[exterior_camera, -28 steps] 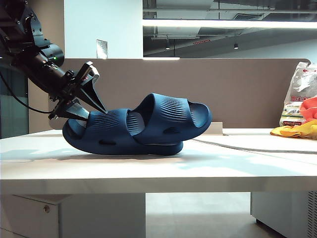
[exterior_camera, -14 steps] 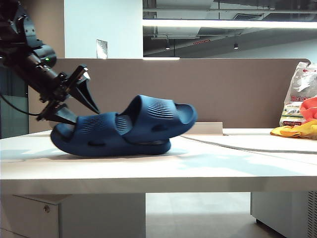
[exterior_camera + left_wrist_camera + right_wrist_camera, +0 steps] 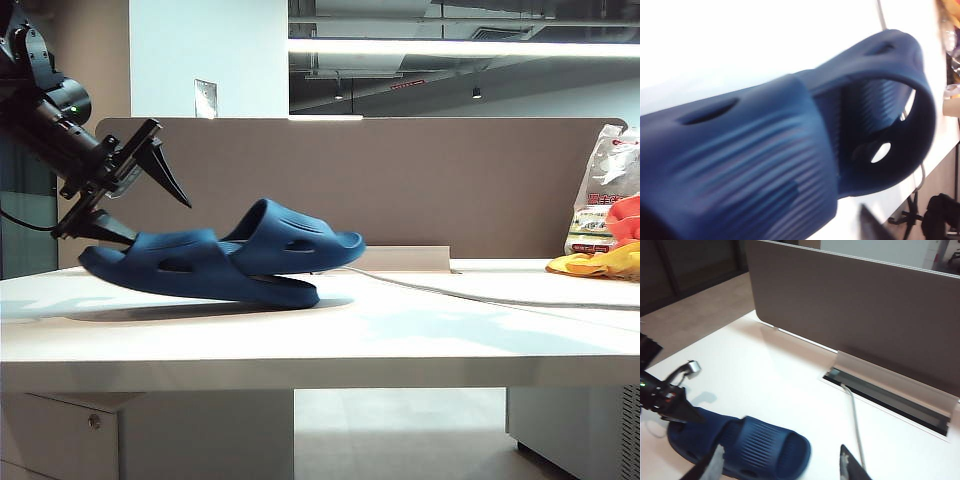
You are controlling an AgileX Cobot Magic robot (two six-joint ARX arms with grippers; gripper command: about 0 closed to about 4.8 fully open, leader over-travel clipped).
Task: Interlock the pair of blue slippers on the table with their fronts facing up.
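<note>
The pair of blue slippers lies interlocked on the white table [image 3: 400, 330], straps up, side vents toward the exterior camera. The left slipper [image 3: 170, 265] has its left end slightly raised, and the right slipper [image 3: 290, 235] is pushed through its strap. My left gripper [image 3: 163, 222] stands open at that left end, its lower finger at the toe opening and its upper finger clear above. In the left wrist view the ribbed strap [image 3: 740, 165] fills the frame, with the second slipper [image 3: 910, 100] beyond. My right gripper [image 3: 782, 467] is open above the slippers [image 3: 765, 447], touching nothing.
A grey-brown divider panel [image 3: 400, 180] stands along the table's back. A thin cable [image 3: 480, 292] runs from a slot [image 3: 890, 400] across the top. Plastic bags [image 3: 605, 200] and a yellow item [image 3: 600, 265] sit at the far right.
The slipper pair slid left and rolled more upright. My left gripper opened wide and drew up and to the left.
</note>
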